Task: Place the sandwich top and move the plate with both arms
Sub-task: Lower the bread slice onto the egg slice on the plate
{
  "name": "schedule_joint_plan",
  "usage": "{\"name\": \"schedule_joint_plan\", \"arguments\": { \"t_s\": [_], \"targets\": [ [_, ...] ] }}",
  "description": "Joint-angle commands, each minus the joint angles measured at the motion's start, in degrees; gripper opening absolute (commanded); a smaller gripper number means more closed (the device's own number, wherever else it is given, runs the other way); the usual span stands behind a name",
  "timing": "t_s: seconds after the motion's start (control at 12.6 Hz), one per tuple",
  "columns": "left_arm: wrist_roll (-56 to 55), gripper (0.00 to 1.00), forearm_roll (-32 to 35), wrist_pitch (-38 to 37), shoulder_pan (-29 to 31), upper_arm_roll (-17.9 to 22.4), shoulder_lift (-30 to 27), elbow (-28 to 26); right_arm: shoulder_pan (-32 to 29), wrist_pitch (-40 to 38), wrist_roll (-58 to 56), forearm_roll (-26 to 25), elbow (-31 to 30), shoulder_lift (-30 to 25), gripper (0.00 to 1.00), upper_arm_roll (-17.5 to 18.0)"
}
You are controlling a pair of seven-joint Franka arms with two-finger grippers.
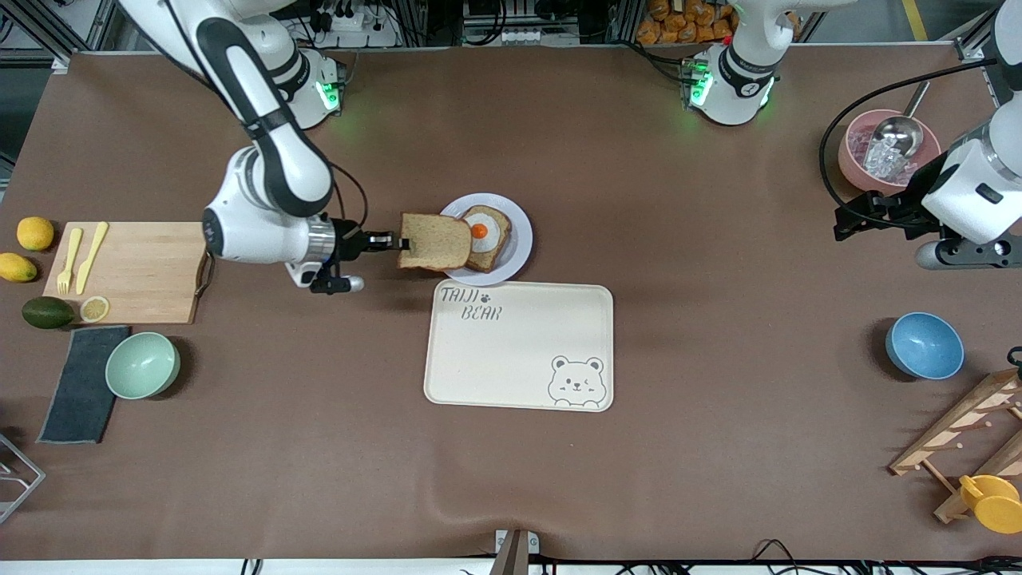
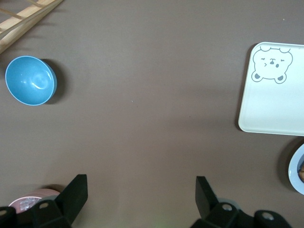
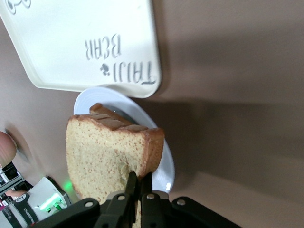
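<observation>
Item, right gripper (image 1: 397, 240): left of centre in the front view, pinched tight on the crust edge of the bread slice (image 1: 435, 242). We carry the slice tilted, overlapping the plate's (image 1: 517, 249) rim toward the right arm's end.

Item, plate: one, centre of frame, touching the tray's (image 1: 519, 347) upper edge, bearing one egg toast (image 1: 485, 235).

Item, left gripper (image 2: 141, 194): at the frame's right edge, fingers spread wide, empty, waiting over bare table near the pink bowl (image 1: 856, 156).

Step in hand, we judge: topping the sandwich. Next: square the slice over the egg, lower, release.

Count: three bowls, two lemons, one tray, one cutting board (image 1: 144, 271).
</observation>
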Motion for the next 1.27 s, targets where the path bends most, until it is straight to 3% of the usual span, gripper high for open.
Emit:
{"name": "schedule_joint_plan", "arguments": {
  "t_s": [0.0,0.24,0.48,1.19],
  "targets": [
    [0.82,1.0,-0.71,0.53,0.32,-0.03,0.09,0.18,4.88,5.18,0.64,4.03,-3.77,-2.9,0.0,-0.42],
    [0.82,1.0,-0.71,0.8,0.14,-0.03,0.18,0.18,8.31,8.8,0.73,4.73,-4.83,-2.99,0.0,-0.41],
    [0.82,1.0,-0.71,0.97,0.06,-0.03,0.53,0.27,13.3,13.69,0.73,10.17,-4.83,-2.55,0.0,-0.5],
    [0.82,1.0,-0.71,1.41,-0.3,-0.03,0.88,0.09,14.56,16.18,0.64,10.36,-6.15,-2.02,0.0,-0.5]
  ]
}}
